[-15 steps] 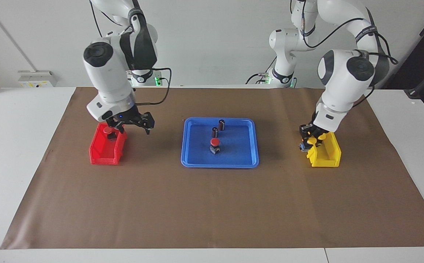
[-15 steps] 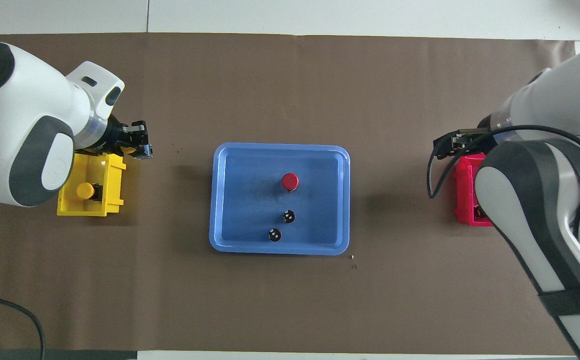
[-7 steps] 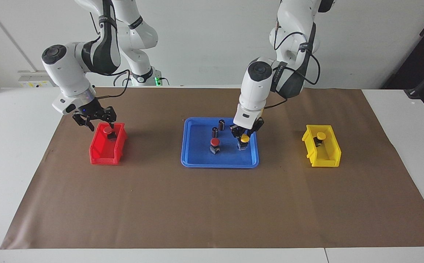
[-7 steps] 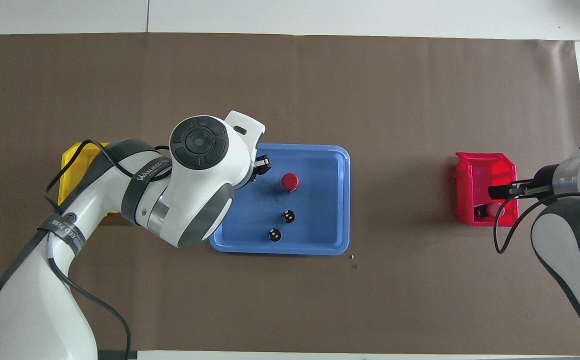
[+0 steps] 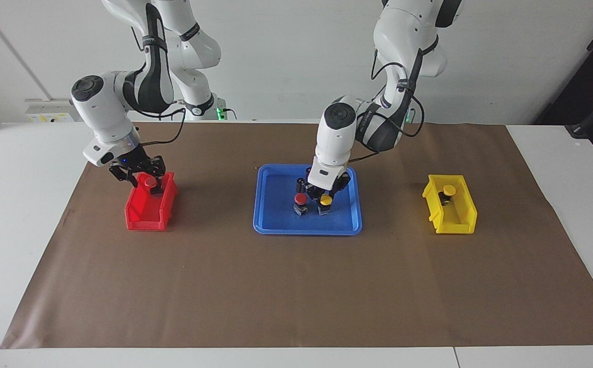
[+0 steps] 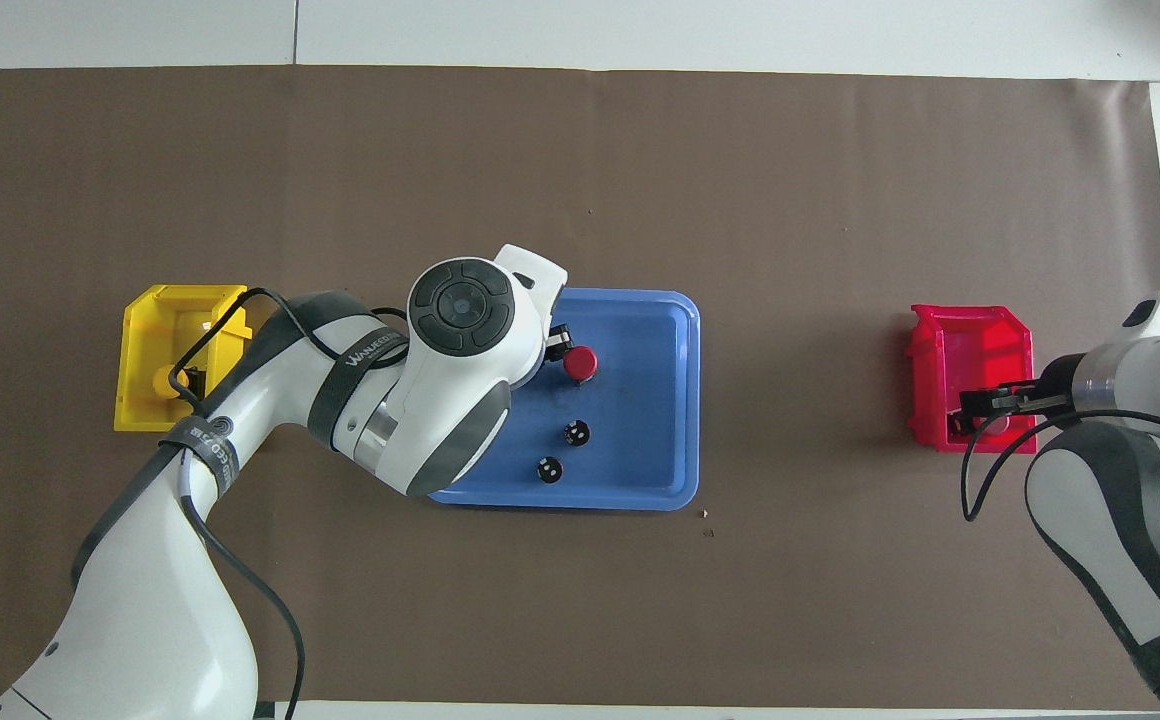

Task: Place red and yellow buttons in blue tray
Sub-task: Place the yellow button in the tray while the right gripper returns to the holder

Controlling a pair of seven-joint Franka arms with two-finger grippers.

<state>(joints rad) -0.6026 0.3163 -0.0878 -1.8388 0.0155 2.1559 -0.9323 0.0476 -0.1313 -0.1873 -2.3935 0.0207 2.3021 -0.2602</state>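
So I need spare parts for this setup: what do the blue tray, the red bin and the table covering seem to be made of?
The blue tray looks like moulded plastic: one even colour, rounded corners, a soft sheen on its raised rim. The red bin also looks like plastic, glossy, with thin stiff walls. The table covering appears to be brown paper, matte, with faint creases; thin card is possible.

A plain white wall (image 5: 286,56) rises past the white desk (image 5: 20,214), which lies under a wide brown paper sheet (image 5: 296,286); even light, soft shadows.
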